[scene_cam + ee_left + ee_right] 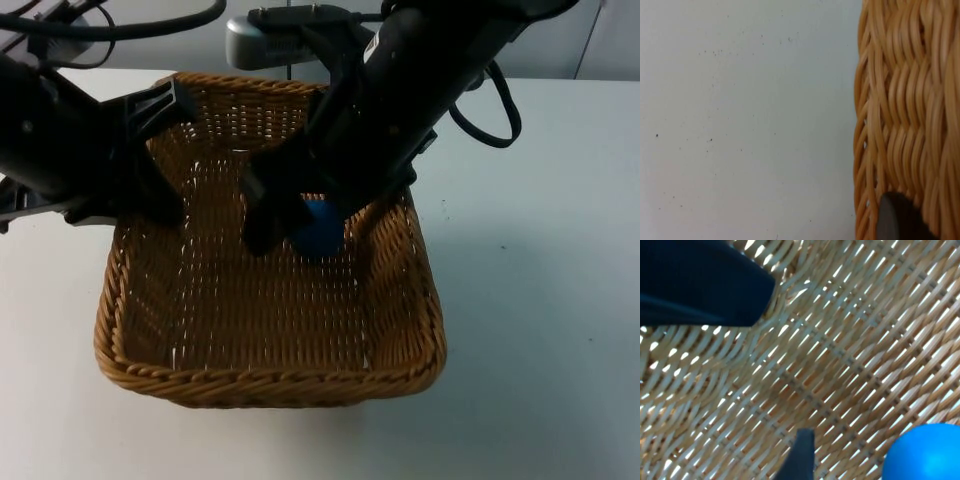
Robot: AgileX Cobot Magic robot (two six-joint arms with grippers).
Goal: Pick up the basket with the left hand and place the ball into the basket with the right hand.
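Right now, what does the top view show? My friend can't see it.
A blue ball sits inside a brown wicker basket on a white table, just under the right gripper. The left gripper is at the basket's left rim.

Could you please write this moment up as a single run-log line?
left claw: on woven wicker basket rim | right claw: open, inside basket | blue round ball: in basket, beside right claw

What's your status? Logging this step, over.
Left gripper on the basket rim, holding it. Right gripper inside the basket, open. Blue ball lies free on the basket floor. Nothing in the way.
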